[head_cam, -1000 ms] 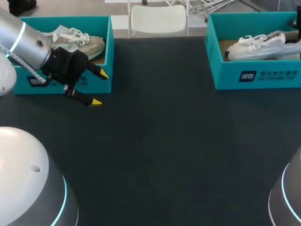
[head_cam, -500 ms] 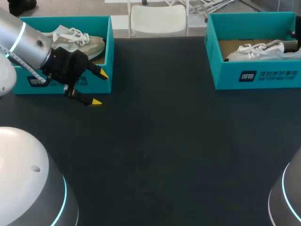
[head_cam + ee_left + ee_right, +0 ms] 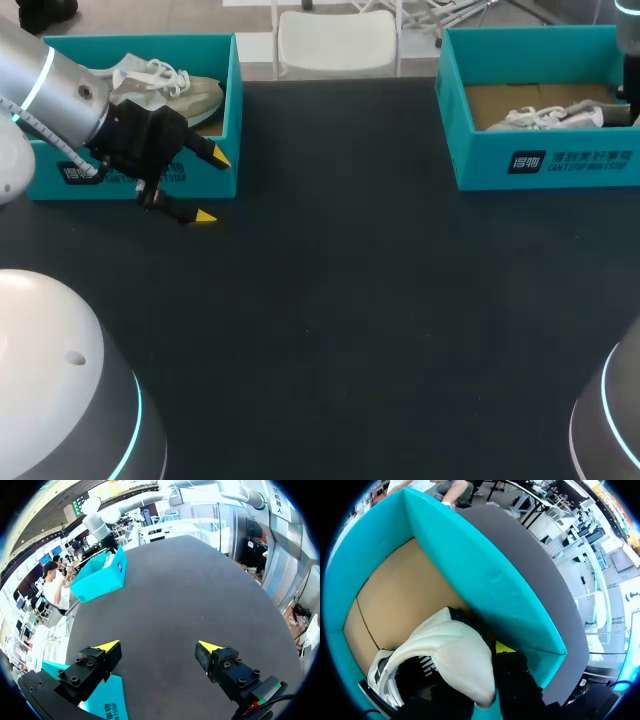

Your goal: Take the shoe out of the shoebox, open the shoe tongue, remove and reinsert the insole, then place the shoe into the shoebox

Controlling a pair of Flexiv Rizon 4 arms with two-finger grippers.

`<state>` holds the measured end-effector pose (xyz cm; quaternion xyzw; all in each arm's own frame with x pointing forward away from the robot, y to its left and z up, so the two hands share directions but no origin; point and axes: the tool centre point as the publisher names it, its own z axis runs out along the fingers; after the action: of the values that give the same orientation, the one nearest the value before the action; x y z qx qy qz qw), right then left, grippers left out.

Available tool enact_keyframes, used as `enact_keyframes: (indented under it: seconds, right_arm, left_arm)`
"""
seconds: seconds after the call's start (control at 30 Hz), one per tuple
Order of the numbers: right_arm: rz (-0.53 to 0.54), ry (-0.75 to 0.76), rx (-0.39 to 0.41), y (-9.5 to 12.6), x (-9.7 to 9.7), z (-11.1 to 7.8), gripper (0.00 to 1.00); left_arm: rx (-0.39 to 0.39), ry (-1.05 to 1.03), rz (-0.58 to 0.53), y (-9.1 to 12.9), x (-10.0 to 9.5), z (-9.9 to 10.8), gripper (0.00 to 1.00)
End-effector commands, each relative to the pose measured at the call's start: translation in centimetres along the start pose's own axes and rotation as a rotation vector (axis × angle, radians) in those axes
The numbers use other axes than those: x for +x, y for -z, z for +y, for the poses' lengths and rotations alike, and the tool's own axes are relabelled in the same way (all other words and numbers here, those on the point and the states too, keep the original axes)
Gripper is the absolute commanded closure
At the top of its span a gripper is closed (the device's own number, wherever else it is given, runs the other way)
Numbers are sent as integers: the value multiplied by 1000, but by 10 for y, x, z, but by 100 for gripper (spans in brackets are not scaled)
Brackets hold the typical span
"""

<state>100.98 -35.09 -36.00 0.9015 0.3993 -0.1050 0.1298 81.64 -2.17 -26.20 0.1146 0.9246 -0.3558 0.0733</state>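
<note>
Lying shoe: white shoe (image 3: 555,115) sits low inside the teal right shoebox (image 3: 480,165), at the far right of the table (image 3: 350,320).
Right arm (image 3: 517,685): down in that box at the shoe's heel collar; it grips the shoe.
Left fingers (image 3: 204,215): spread open, holding nothing, just in front of the left shoebox (image 3: 236,110).
Left shoebox: holds a second pale shoe (image 3: 165,90).
</note>
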Motion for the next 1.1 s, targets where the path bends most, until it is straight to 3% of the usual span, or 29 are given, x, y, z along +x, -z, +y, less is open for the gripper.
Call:
enact_keyframes:
  seconds: [0.03, 0.1, 0.13, 0.2, 0.5, 0.53, 0.57, 0.7, 1.1]
  right_arm:
    - [6, -2, 4, -7, 3, 1, 100]
    - [12, 6, 8, -9, 4, 1, 100]
    - [8, 11, 3, -10, 4, 1, 79]
    - [7, 9, 4, -11, 5, 0, 63]
    - [21, -8, 1, -4, 3, 5, 53]
    - [24, -4, -4, -1, 3, 5, 47]
    - [39, -2, -8, 3, 3, 5, 34]
    - [71, 1, -21, 18, 4, 7, 29]
    - [108, 44, -72, 65, -8, 0, 3]
  left_arm:
    - [-2, -1, 0, 0, 1, 0, 0]
    - [-2, -1, 0, 0, 1, 0, 0]
    - [-2, -1, 0, 0, 1, 0, 0]
    - [-2, -1, 0, 0, 1, 0, 0]
    - [-2, -1, 0, 0, 1, 0, 0]
    - [-2, -1, 0, 0, 1, 0, 0]
    - [-2, -1, 0, 0, 1, 0, 0]
    - [-2, -1, 0, 0, 1, 0, 0]
    - [-2, -1, 0, 0, 1, 0, 0]
